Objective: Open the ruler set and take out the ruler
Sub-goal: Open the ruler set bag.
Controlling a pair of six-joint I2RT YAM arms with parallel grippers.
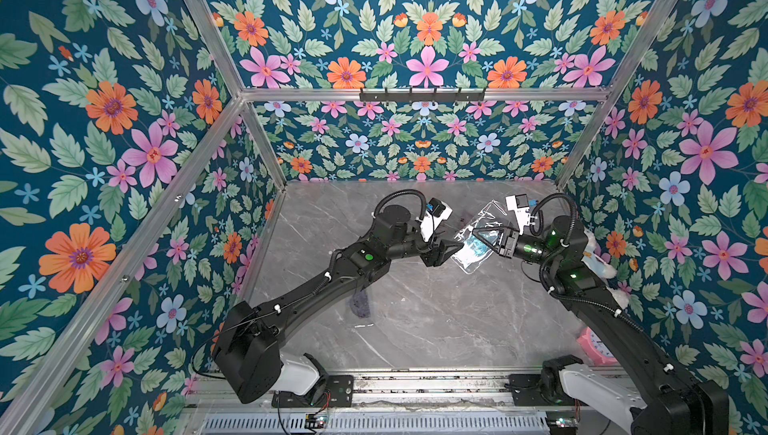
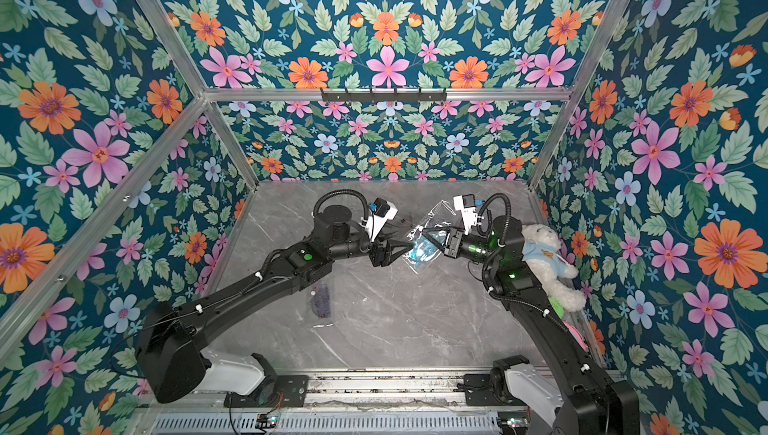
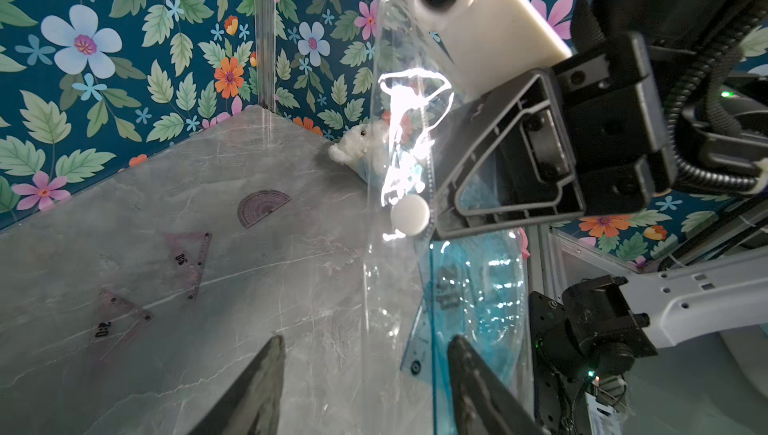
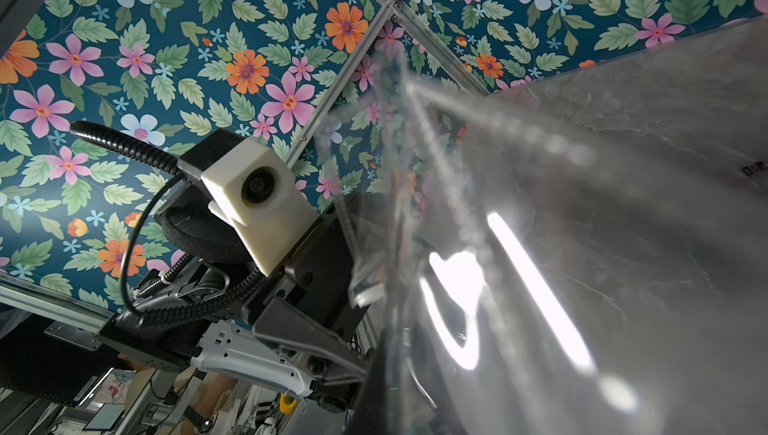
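Observation:
The ruler set is a clear plastic pouch with a white snap button. It hangs above the table's back middle. Blue rulers show inside it. My right gripper is shut on the pouch beside the button, and the film fills most of the right wrist view. My left gripper is open. One of its fingers lies against the blue ruler's side. The pouch's clear edge hangs between the two fingers.
Purple rulers lie loose on the grey marble table: a protractor and two triangles. A white teddy bear and a pink clock sit by the right wall.

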